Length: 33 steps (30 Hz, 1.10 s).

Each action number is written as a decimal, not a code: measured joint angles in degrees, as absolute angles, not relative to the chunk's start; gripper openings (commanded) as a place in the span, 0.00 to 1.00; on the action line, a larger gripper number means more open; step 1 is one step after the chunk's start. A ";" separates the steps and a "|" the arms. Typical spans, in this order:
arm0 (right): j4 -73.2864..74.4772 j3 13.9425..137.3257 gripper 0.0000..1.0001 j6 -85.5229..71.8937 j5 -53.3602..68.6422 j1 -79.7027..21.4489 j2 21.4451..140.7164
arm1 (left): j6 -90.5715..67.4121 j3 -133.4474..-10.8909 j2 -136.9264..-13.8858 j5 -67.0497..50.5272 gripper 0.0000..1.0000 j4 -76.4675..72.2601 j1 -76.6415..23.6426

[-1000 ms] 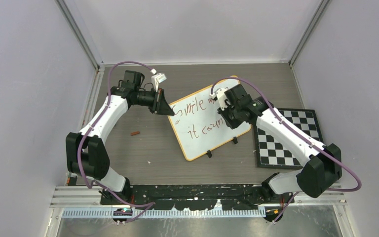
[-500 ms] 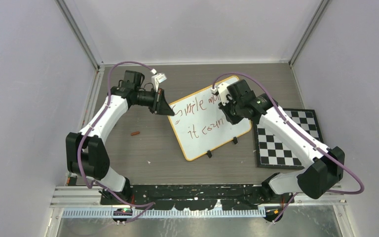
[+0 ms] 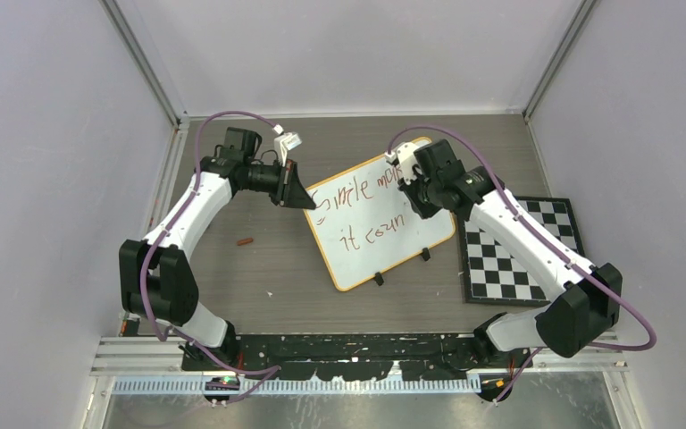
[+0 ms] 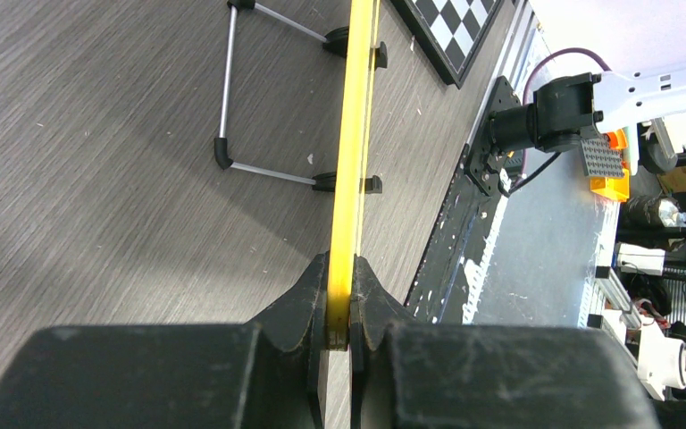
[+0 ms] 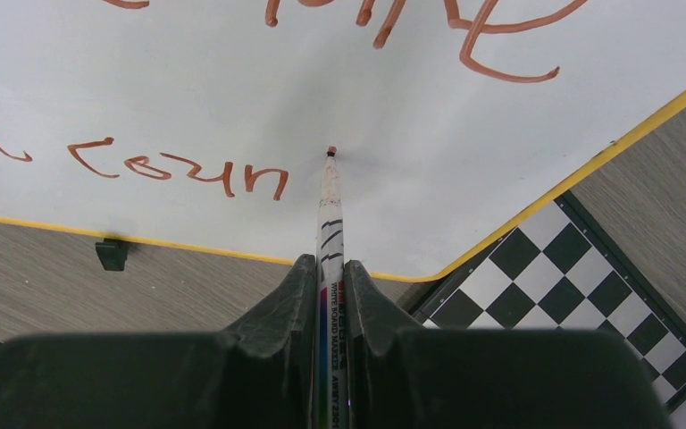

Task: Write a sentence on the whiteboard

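Note:
The whiteboard (image 3: 366, 234) stands tilted on the table, white with a yellow rim. My left gripper (image 3: 302, 198) is shut on its left rim; in the left wrist view the yellow edge (image 4: 355, 134) is clamped between the fingers of that gripper (image 4: 340, 299). My right gripper (image 3: 422, 206) is shut on a whiteboard marker (image 5: 330, 214). The marker's red tip (image 5: 330, 151) is at the board just right of the word "coun" (image 5: 179, 170). The sentence (image 3: 357, 193) shows as red-brown words in two lines, "Smile m..." above "it coun"; my right arm hides the end of the top line.
A black-and-white checkered mat (image 3: 522, 255) lies right of the board and shows in the right wrist view (image 5: 589, 286). A small red-brown cap (image 3: 246, 240) lies on the table at the left. The board's black feet (image 3: 379, 279) and wire stand (image 4: 232, 107) rest on the table.
My right gripper has shifted back and up over the board, uncovering more of the top line. The left gripper and the board have not moved.

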State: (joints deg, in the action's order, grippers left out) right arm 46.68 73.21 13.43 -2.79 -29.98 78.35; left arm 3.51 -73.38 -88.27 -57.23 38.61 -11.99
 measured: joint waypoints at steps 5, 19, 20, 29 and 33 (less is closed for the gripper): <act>46.63 70.91 0.00 13.37 -2.72 -29.98 78.24 | 3.42 -73.38 -88.42 -57.25 0.00 38.61 -11.92; 47.31 67.00 0.00 13.61 -3.49 -29.98 77.12 | 3.46 -73.41 -88.64 -57.65 0.00 38.57 -11.88; 47.42 67.22 0.00 13.72 -3.77 -29.98 77.12 | 3.46 -73.38 -88.64 -57.65 0.00 38.57 -11.88; 47.31 70.96 0.00 14.90 -4.86 -29.87 77.14 | 3.62 -73.38 -88.64 -57.67 0.00 38.48 -11.88; 47.92 71.88 0.00 14.83 -3.33 -29.87 77.14 | 3.66 -73.41 -88.64 -57.69 0.00 38.48 -11.88</act>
